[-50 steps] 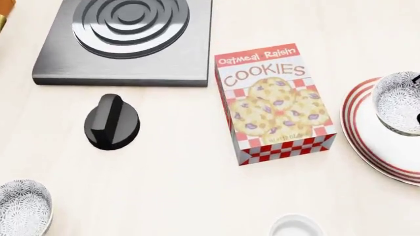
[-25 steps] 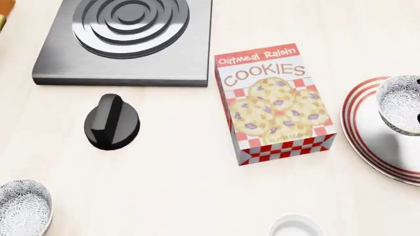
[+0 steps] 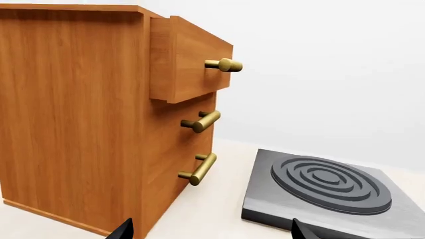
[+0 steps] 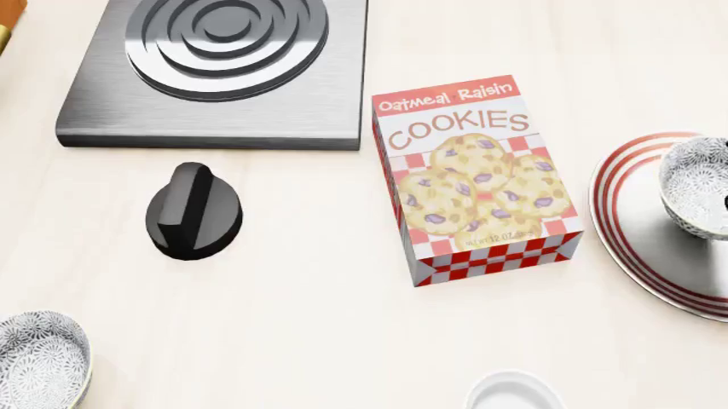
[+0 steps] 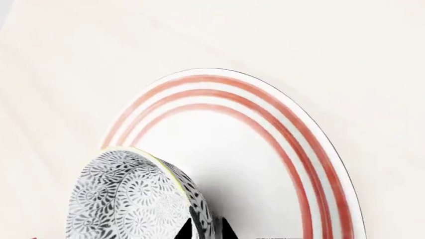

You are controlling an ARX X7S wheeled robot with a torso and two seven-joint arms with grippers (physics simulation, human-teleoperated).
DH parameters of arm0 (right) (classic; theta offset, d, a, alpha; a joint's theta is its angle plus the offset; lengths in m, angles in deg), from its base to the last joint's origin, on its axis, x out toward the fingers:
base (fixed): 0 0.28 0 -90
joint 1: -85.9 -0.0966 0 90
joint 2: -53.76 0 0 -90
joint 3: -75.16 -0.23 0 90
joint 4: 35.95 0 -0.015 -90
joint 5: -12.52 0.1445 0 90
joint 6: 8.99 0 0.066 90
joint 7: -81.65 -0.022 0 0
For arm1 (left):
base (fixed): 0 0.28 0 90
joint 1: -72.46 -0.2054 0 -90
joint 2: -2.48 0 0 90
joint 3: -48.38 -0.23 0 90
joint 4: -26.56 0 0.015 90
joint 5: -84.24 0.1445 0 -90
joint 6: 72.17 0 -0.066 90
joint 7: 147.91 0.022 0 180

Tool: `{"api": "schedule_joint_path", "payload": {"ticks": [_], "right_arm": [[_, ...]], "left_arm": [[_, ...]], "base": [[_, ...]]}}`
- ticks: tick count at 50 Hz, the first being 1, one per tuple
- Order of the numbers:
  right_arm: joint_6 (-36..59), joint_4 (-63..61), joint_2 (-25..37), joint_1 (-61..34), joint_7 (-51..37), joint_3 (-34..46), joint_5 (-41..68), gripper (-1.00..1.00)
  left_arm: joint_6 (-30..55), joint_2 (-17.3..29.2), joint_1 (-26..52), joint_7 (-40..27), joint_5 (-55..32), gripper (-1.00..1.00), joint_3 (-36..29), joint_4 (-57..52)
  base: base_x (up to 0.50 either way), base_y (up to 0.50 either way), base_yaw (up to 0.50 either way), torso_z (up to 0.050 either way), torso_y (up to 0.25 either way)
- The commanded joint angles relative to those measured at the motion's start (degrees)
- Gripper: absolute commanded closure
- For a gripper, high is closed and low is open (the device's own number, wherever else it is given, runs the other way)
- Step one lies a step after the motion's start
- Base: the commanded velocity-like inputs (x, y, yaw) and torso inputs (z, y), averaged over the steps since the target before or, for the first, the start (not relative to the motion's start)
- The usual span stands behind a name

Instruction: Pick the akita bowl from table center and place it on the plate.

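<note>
Right wrist view: the akita bowl (image 5: 136, 199) hangs tilted over the plate (image 5: 312, 164), its patterned wall toward the camera. Two dark fingertips of the right gripper (image 5: 204, 230) pinch the bowl's rim, one on each side of the wall, nearly closed. Soft shadow on the plate under the bowl; cannot tell whether the bowl's foot touches the plate.

Head view: the same akita bowl (image 4: 700, 186) sits over the plate (image 4: 637, 247) at the right edge of the table (image 4: 307, 298), cut by the frame edge. The gripper itself is nearly out of sight there, only a dark sliver by the bowl. A cookie box (image 4: 476, 179) stands just beside the plate, toward table center. A black knob-like object (image 4: 193, 210) lies left of the box, with a grey burner plate (image 4: 216, 68) at the far edge. A second patterned bowl (image 4: 40, 358) rests at the near left corner, a plain white cup (image 4: 514, 392) at the near edge.

Left wrist view: wooden drawer cabinet (image 3: 99, 124), top drawer partly out, burner plate (image 3: 332, 186) beside it. The left gripper (image 3: 209, 230) shows only two dark tips set wide apart, nothing between them.

Judgement: pick done and carry done, bowl is over the target. Remaining: level it, lower it flat, release, withdraw.
</note>
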Motion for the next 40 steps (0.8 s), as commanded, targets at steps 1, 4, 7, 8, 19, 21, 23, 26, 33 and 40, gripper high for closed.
{"api": "schedule_joint_path", "payload": {"ticks": [1, 4, 7, 8, 19, 21, 23, 26, 33, 40], "right_arm": [[-0.6, 2.2, -0.1, -1.6, 2.1, 1.0, -1.5, -1.00], [-0.3, 0.3, 0.0, -0.8, 0.8, 0.0, -0.6, -1.00], [-1.3, -10.1, -0.3, 3.9, -4.0, -3.8, 2.5, -1.00], [-2.1, -14.1, -0.5, 5.8, -6.1, -5.2, 3.4, -1.00], [-22.6, -54.7, -6.7, 22.5, -22.0, -18.6, 3.4, -1.00], [-23.9, -57.9, -6.9, 23.3, -22.6, -18.0, 2.0, -1.00], [-24.7, -62.8, -6.7, 24.3, -23.7, -16.8, 0.1, -1.00], [-24.4, -67.1, -6.1, 24.3, -24.6, -14.5, -1.7, -1.00], [-19.0, -74.4, -4.0, 23.7, -26.0, -10.3, -0.8, -1.00], [-12.9, -82.2, -2.0, 24.2, -28.9, -9.8, 4.1, -1.00]], "left_arm": [[-0.1, 0.2, 0.0, -0.1, 0.1, -1.00, -0.4, 0.0], [0.0, 0.3, 0.2, -0.1, -0.1, -1.00, -0.3, 0.0], [0.0, 0.3, 0.2, -0.2, -0.2, -1.00, -0.4, -0.1], [0.1, 0.4, 0.2, -0.2, -0.2, -1.00, -0.4, -0.1], [-0.1, 0.5, -0.1, -0.4, -0.5, -1.00, -0.3, -0.4], [-0.2, 0.6, -0.1, -0.4, -0.5, -1.00, -0.3, -0.5], [-0.2, 0.6, -0.2, -0.4, -0.6, -1.00, -0.3, -0.6], [-0.1, 0.7, -0.3, -0.5, -0.7, -1.00, -0.3, -1.0], [-0.1, 0.9, -0.3, -0.6, -0.8, -1.00, -0.4, -1.3], [0.0, 0.9, 0.0, -0.8, -0.7, -1.00, -0.9, -1.4]], "base": [[0.00, 0.00, 0.00, 0.000, 0.000], [0.00, 0.00, 0.00, 0.000, 0.000], [0.00, 0.00, 0.00, 0.000, 0.000], [0.00, 0.00, 0.00, 0.000, 0.000], [0.00, 0.00, 0.00, 0.000, 0.000], [0.00, 0.00, 0.00, 0.000, 0.000], [0.00, 0.00, 0.00, 0.000, 0.000], [0.00, 0.00, 0.00, 0.000, 0.000], [0.00, 0.00, 0.00, 0.000, 0.000], [0.00, 0.00, 0.00, 0.000, 0.000]]}}
